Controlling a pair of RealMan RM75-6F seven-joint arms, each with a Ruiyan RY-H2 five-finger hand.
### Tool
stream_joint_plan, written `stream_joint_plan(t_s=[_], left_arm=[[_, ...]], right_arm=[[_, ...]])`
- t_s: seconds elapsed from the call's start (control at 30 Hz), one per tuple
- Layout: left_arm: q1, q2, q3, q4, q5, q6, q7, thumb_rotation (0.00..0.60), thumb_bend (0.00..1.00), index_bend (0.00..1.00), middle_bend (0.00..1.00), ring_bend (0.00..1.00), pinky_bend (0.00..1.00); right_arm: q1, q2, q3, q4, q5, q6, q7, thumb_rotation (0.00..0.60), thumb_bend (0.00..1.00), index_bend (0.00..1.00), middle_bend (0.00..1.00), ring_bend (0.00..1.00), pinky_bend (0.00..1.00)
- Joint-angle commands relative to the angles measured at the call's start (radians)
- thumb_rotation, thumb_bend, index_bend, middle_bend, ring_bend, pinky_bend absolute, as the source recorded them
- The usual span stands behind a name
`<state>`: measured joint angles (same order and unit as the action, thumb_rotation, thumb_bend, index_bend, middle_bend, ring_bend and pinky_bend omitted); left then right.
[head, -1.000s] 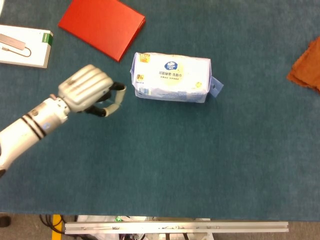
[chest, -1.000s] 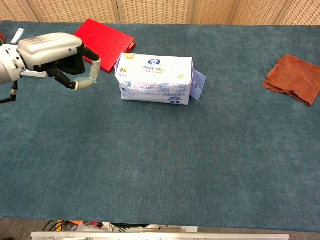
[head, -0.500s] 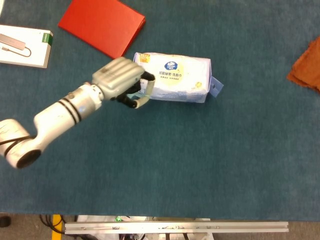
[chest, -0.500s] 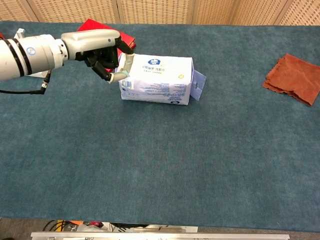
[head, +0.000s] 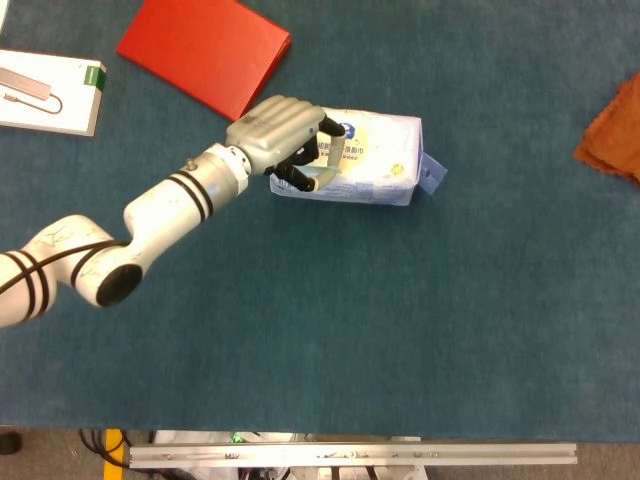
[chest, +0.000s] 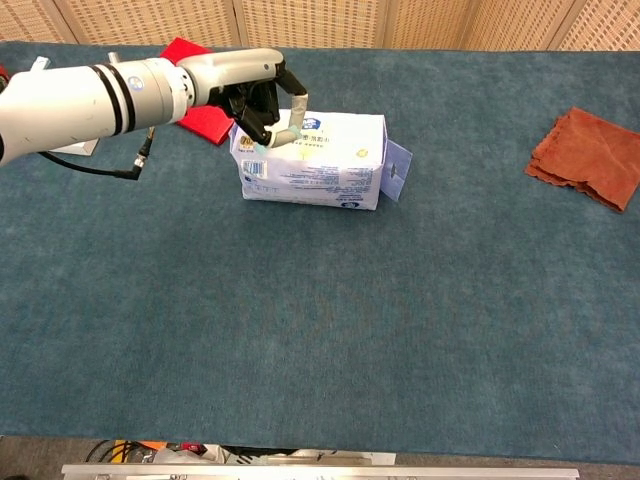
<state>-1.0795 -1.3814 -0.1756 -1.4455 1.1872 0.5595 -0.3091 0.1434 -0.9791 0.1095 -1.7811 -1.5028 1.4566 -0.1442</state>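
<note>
Tissue pack (head: 360, 160) lies mid-table on blue cloth. Both our views show white box (head: 48, 92) beside red folder (head: 204, 52). Our left hand (head: 283, 135) rests over pack's left end, fingers curled, clasping nothing we can see.

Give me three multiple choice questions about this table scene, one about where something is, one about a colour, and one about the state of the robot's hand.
1. Where does the rust-orange crumpled cloth lie?
A. at the right edge of the teal felt table
B. on top of the pack
C. beside the white box

2. What colour is the flat rectangular folder?
A. green
B. red
C. yellow

3. What is the left hand doing?
A. gripping the cloth
B. lying flat on the folder
C. resting over the left end of the white and blue plastic tissue pack

Answers: 1 A, the cloth sits far right. 2 B, plainly red in the head view. 3 C, curled fingers lie on the pack's top.
</note>
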Motion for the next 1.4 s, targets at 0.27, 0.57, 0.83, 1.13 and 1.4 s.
stream_joint_plan(t_s=[0.27, 0.57, 0.83, 1.13, 1.4], left_arm=[[-0.065, -0.081, -0.016, 0.085, -0.213, -0.047, 0.134, 0.600, 0.41, 0.56, 1.00, 1.00, 0.97], [-0.100, -0.104, -0.009, 0.118, -0.329, -0.056, 0.211, 0.600, 0.41, 0.56, 1.00, 1.00, 0.97], [-0.110, -0.096, -0.001, 0.125, -0.356, -0.079, 0.235, 0.600, 0.40, 0.55, 1.00, 1.00, 0.97], [-0.114, -0.101, -0.007, 0.141, -0.361, -0.081, 0.245, 0.600, 0.41, 0.54, 1.00, 1.00, 0.97], [-0.122, -0.112, -0.011, 0.158, -0.376, -0.081, 0.256, 0.600, 0.40, 0.51, 1.00, 1.00, 0.97]], right_arm=[[-0.013, 0.005, -0.006, 0.001, 0.000, 0.016, 0.011, 0.600, 0.30, 0.16, 0.27, 0.22, 0.26], [-0.023, 0.007, -0.010, 0.014, 0.002, 0.024, 0.031, 0.600, 0.30, 0.16, 0.27, 0.22, 0.26], [-0.026, 0.007, -0.011, 0.021, 0.003, 0.027, 0.038, 0.600, 0.30, 0.16, 0.27, 0.22, 0.26], [-0.029, 0.009, -0.013, 0.019, -0.006, 0.033, 0.038, 0.600, 0.30, 0.16, 0.27, 0.22, 0.26], [-0.032, 0.010, -0.014, 0.020, -0.005, 0.036, 0.036, 0.600, 0.30, 0.16, 0.27, 0.22, 0.26]])
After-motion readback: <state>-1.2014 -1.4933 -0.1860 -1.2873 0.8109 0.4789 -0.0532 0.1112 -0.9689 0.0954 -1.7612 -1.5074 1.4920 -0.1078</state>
